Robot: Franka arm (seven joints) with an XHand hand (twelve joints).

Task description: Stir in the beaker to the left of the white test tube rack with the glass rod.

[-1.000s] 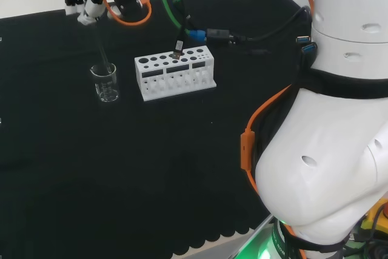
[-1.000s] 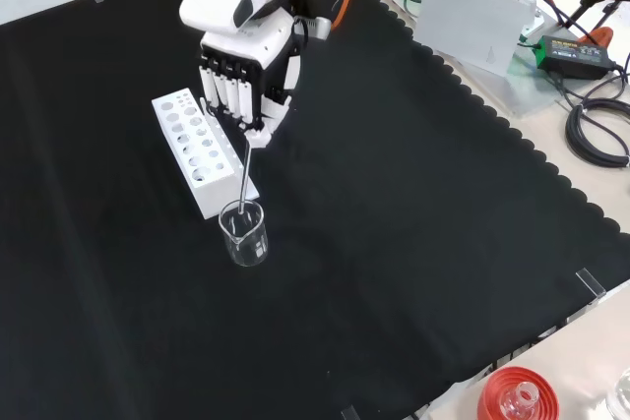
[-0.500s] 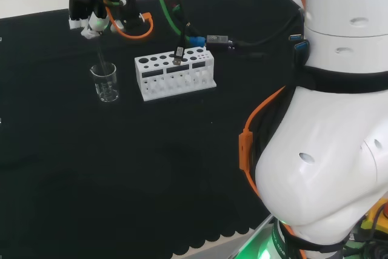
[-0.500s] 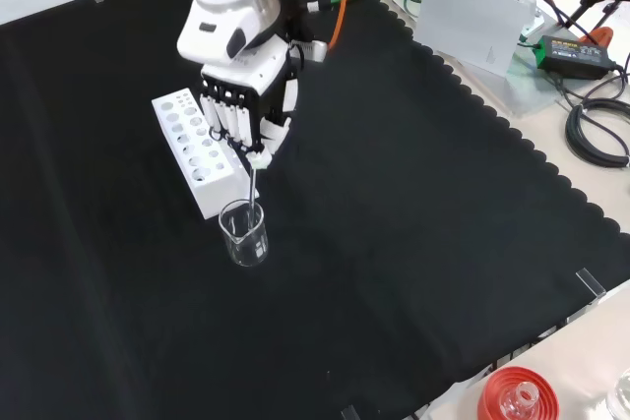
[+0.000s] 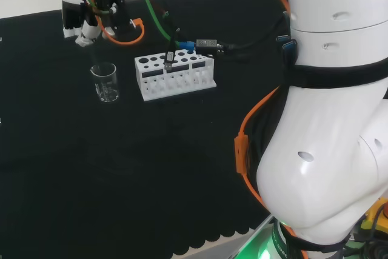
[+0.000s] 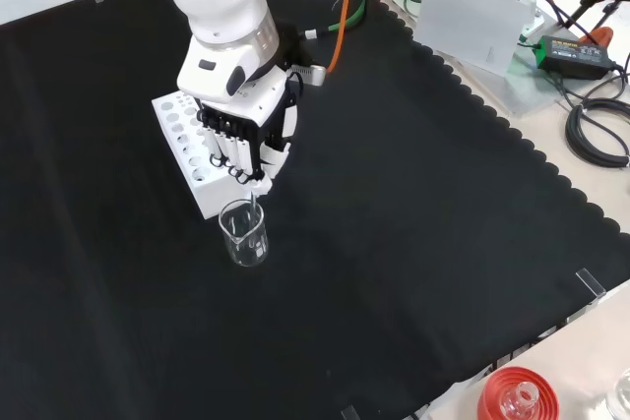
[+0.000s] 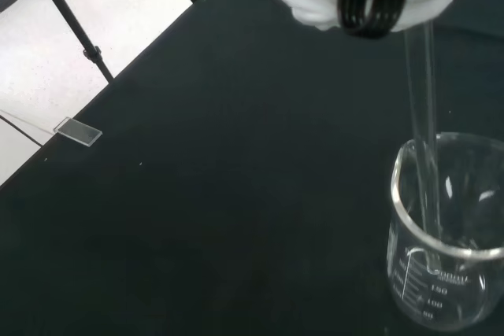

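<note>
Beside the white test tube rack [image 6: 192,150], on the tabletop [image 6: 394,223], stands the beaker [image 6: 244,233]. Directly above it, the hand [image 6: 241,140] pinches the glass rod [image 7: 421,127] upright so its tip dips inside for stirring.

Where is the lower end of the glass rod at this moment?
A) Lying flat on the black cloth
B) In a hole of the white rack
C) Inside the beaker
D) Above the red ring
C: in the wrist view the glass rod passes down over the rim into the beaker, held from above by the robot hand.
</note>
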